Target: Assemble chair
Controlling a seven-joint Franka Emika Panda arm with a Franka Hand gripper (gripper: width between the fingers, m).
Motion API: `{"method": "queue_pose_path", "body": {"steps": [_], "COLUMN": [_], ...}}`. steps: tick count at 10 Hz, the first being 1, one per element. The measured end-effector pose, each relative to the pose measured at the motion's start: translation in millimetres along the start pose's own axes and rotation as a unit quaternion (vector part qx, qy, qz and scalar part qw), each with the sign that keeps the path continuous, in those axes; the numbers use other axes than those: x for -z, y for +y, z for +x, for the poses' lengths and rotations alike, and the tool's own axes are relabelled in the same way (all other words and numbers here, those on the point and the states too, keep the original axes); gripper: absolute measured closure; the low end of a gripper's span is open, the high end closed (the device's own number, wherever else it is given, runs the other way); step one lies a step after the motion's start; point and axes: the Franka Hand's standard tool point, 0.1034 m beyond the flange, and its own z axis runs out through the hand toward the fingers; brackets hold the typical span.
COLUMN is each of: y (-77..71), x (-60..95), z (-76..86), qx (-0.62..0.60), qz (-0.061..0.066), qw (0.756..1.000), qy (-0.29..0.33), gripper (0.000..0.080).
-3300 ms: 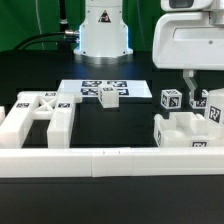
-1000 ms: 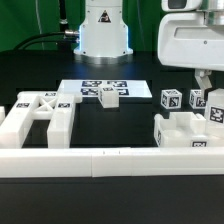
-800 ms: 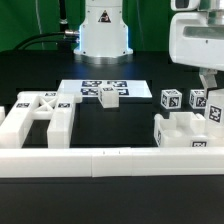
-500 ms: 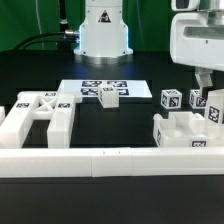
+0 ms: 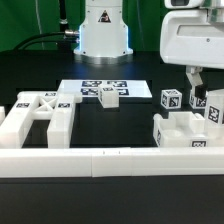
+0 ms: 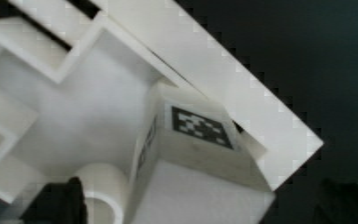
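**Figure.** The black surface (image 5: 130, 125) carries the chair in pieces: the larger boxed subassembly (image 5: 178, 135) lies at the exterior view's right, and a lattice panel (image 5: 35, 112) lies well apart at its left. Over the subassembly hangs the claw (image 5: 197, 80). Its jaws stand apart, as far as the small exterior view lets us judge, astride a tagged post (image 5: 198, 98) standing upright at the subassembly. We judge the hazard to lie in the lift-off: a finger dragging on the post's face, or a rise off the vertical, could tilt or unseat it — or knock the tagged block (image 5: 170, 100) nearby. Whether the post is fully seated we cannot tell.
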Motion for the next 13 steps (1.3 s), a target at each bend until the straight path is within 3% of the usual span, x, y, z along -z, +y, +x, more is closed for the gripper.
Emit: {"method": "queue_pose_path", "body": {"steps": [4,7,11,12,13], "y": [-0.6,3.4,3.5,3.5,3.6], "x": [-1.8,-1.8,-2.0,-2.0,-2.0], "z": [-2.3,3.9,3.9,3.9,4.0], "qx": [0.162,0.305,0.411,0.410,0.410], "qz": [-0.002,-0.004,-0.006,-0.006,-0.006], "qw": [0.987,0.952,0.912,0.912,0.912], "qy": [0.000,0.001,0.003,0.003,0.003], "gripper": [0.0150,0.0150,0.0150,0.0150,0.0262]}}
